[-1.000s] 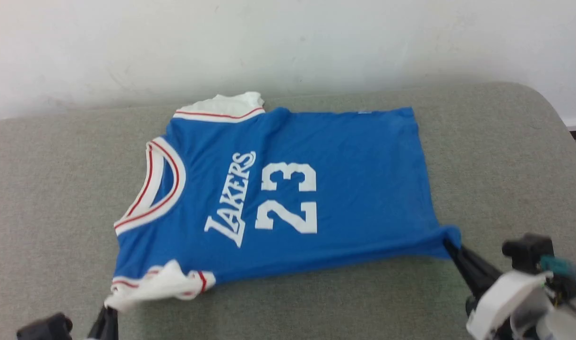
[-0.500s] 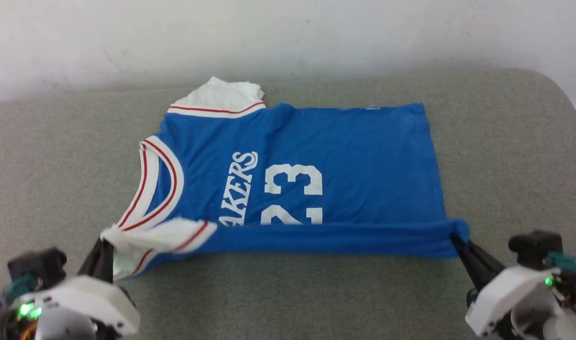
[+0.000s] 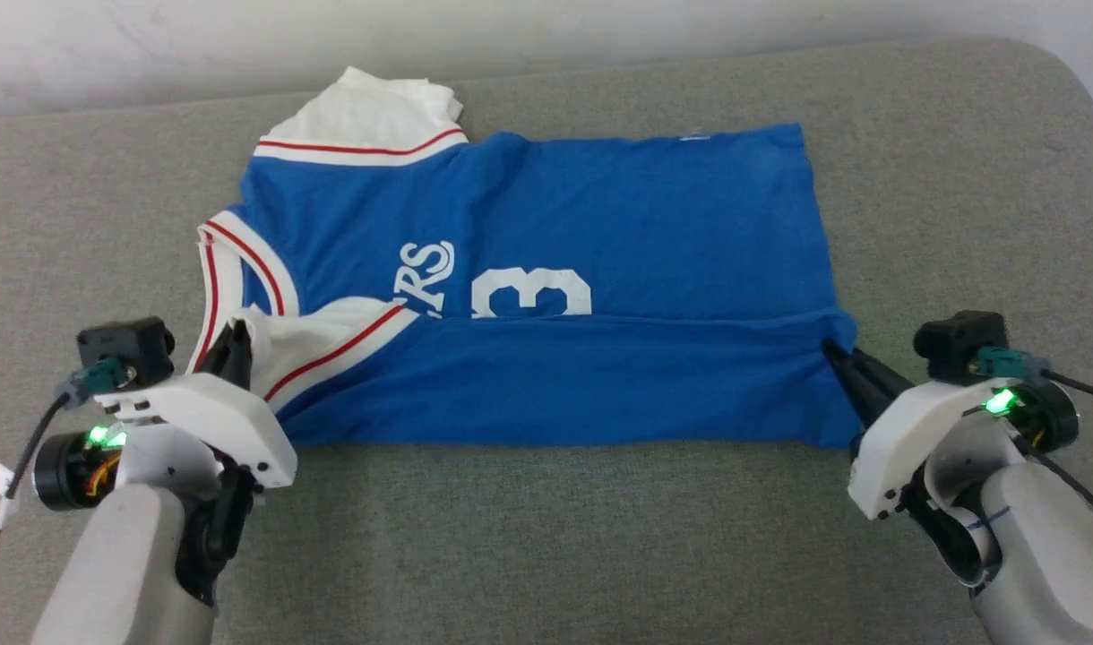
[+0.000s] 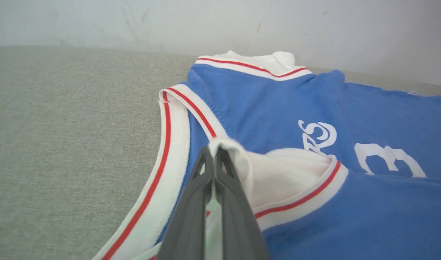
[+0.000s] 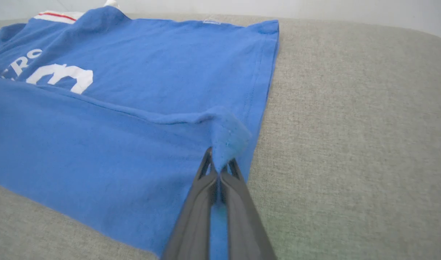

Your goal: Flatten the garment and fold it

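As the garment looked light and limp, your left end effector pinched its sleeve, your right end effector its hem corner.

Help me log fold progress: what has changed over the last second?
The left gripper and right gripper carried the near edge of the garment away from the robot, folding it over the front; it now covers most lettering. Both jaws stayed shut on the cloth; the far edge stayed put.

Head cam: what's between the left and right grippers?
The jersey, its folded-over flap stretched between them: left gripper shut on the white sleeve, right gripper shut on the hem corner. Head view shows it.
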Motion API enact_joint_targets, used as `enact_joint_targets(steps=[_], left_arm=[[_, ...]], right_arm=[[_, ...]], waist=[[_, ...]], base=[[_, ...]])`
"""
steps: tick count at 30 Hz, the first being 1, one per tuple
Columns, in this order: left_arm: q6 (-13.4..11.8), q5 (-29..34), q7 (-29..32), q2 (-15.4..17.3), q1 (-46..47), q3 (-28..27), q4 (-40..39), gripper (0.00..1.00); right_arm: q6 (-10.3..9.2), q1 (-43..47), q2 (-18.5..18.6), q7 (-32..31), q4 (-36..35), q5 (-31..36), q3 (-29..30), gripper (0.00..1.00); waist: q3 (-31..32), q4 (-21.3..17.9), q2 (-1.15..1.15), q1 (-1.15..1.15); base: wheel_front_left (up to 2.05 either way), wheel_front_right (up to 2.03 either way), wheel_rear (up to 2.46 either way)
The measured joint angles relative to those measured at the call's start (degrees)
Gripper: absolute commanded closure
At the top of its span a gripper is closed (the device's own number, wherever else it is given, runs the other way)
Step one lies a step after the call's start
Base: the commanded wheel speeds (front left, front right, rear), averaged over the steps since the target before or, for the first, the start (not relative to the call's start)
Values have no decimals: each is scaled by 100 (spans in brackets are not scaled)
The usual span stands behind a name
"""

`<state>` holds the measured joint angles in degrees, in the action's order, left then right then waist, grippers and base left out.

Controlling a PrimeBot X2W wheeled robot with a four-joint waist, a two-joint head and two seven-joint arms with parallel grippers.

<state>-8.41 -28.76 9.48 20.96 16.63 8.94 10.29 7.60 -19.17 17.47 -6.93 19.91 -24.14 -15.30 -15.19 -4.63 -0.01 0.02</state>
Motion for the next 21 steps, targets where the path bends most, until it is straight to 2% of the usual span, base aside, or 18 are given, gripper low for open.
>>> enact_joint_targets(steps=[1, 2, 3, 4, 5, 6, 10, 14, 17, 21], left_arm=[[31, -8, -36, -40, 51, 13, 188, 100], [55, -15, -113, -85, 97, 21, 363, 100], [90, -59, -145, -119, 147, 19, 543, 83], [140, -88, -156, -144, 190, 29, 716, 55], [177, -104, -213, -172, 236, 34, 864, 7], [220, -136, -271, -196, 281, 30, 985, 0], [332, -226, -481, -203, 367, -13, 1269, 0], [375, -308, -452, -90, 342, -81, 1198, 0], [381, -394, -172, 136, 211, -166, 966, 0], [381, -565, 719, 523, -154, -191, 591, 0]], right_arm=[[0, -73, 15, 45, 123, 38, -118, 100], [0, -136, 8, 109, 256, 37, -194, 87], [0, -196, -3, 153, 380, 31, -277, 87], [0, -242, -3, 222, 493, 29, -350, 34], [0, -279, -2, 307, 601, 21, -396, 0], [-1, -308, -4, 369, 689, -10, -438, 0], [-4, -317, -16, 1070, 778, -31, -494, 0], [-5, -216, -42, 1746, 635, 71, -369, 0], [-5, 21, -51, 1965, 426, 199, -181, 0], [-4, 405, -130, 2005, 101, 389, 93, 0]], waist=[[-31, -10, 0, 0], [-52, -23, 0, 0], [-61, -38, 0, 0], [-59, -48, 0, 0], [-48, -51, 0, -1], [-31, -50, 1, -1], [96, -26, 1, -2], [300, -1, 1, -2], [494, 10, 1, -2], [771, 2, 1, -3]], base=[[0, 0, 0], [0, 0, 0], [0, 0, 0], [0, 0, 0], [0, 0, 0], [0, 0, 0], [0, 0, 0], [0, 0, 0], [0, 0, 0], [0, 0, 0]])
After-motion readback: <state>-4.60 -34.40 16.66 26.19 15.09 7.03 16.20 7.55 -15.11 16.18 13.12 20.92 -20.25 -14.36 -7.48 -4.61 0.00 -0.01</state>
